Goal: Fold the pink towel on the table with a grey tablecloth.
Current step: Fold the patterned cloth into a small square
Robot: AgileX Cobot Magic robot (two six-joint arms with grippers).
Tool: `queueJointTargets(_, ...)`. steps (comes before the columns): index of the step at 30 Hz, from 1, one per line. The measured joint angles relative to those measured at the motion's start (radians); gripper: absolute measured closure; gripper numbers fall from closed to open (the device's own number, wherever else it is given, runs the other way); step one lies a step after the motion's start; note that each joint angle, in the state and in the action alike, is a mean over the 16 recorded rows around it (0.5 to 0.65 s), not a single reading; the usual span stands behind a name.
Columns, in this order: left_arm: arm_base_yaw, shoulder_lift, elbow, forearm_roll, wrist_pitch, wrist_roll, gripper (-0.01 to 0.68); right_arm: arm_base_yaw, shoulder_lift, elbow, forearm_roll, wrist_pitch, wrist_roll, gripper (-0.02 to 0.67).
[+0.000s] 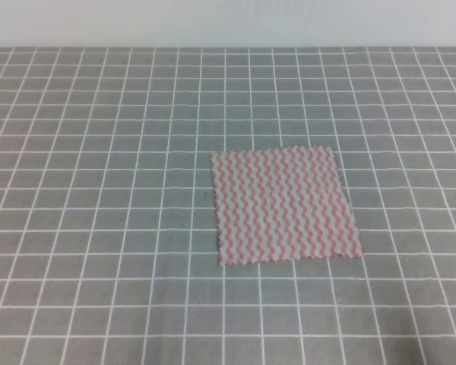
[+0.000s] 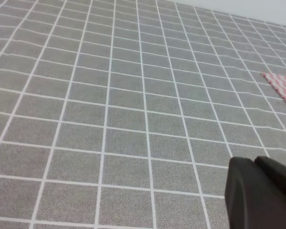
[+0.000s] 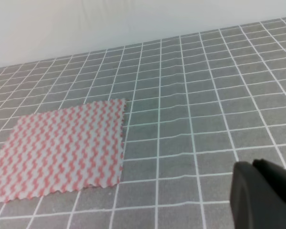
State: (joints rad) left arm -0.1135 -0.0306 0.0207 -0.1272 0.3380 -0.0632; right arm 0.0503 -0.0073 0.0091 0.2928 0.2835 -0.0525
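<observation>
Our towel [image 1: 283,205] lies flat, left of our right pincer [image 3: 264,195]; we cannot tell either pincer's opening. We should pinch one corner cleanly.

- this looks like a robot test bench in a lab, not a home or a kitchen.
- the table with a grey tablecloth [image 1: 99,228] fills nearly every view, and its regular grid of thin white lines gives the feeling of a prepared work surface.
- behind the far edge there is only a plain white wall [image 1: 228,21], without furniture or decoration.
- only one thing lies on the cloth, the pink towel [image 1: 283,205], spread flat like a test sample.
- the light is even and soft, with almost no shadow, as in an indoor set-up.
</observation>
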Motion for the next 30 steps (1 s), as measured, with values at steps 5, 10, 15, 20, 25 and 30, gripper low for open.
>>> queueJointTargets(5, 0.0, 0.003, -0.001, 0.0, 0.0, 0.0, 0.675, 0.0, -0.002, 0.004, -0.001, -0.002, 0.0, 0.666)
queueJointTargets(10, 0.0, 0.006, -0.003, 0.0, 0.002, 0.0, 0.675, 0.0, -0.003, 0.007, -0.001, -0.004, 0.0, 0.666)
queueJointTargets(15, 0.0, 0.012, -0.007, 0.001, 0.005, 0.0, 0.675, 0.001, -0.004, 0.008, -0.002, -0.005, -0.001, 0.666)
queueJointTargets(20, 0.0, 0.006, -0.006, 0.0, 0.004, 0.0, 0.675, 0.001, -0.006, 0.013, -0.002, -0.008, -0.001, 0.666)
queueJointTargets(25, 0.0, 0.008, -0.007, 0.001, 0.004, 0.0, 0.675, 0.001, -0.008, 0.016, -0.001, -0.01, -0.001, 0.665)
queueJointTargets(30, 0.0, 0.004, -0.004, -0.001, -0.001, 0.0, 0.675, 0.001, -0.008, 0.016, 0.015, -0.01, 0.0, 0.665)
